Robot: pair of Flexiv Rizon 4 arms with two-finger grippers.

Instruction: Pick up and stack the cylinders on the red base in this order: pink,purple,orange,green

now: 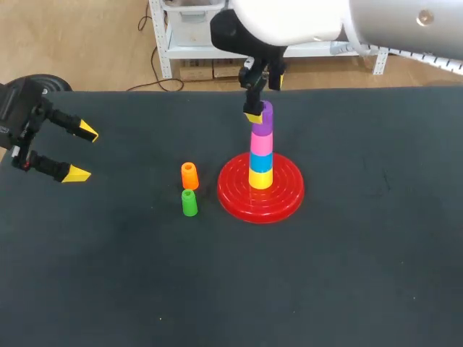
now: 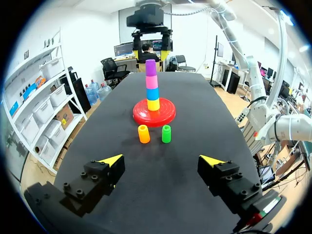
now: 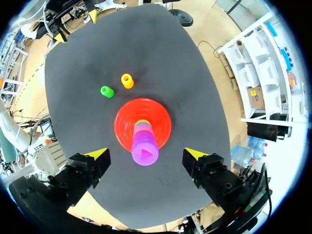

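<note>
Purple tops the stack directly under the right claw. The claw's fingers stand apart on either side of it and touch nothing, so the purple step looks finished. Orange should come next. It calls for a claw to come down over it, close, lift, and centre it above purple. Orange stands well ahead of the left claw, which is also spread and empty, and just beside green.

Count: one base; six cylinders, four of them stacked (yellow, blue, pink, purple) and two loose.
</note>
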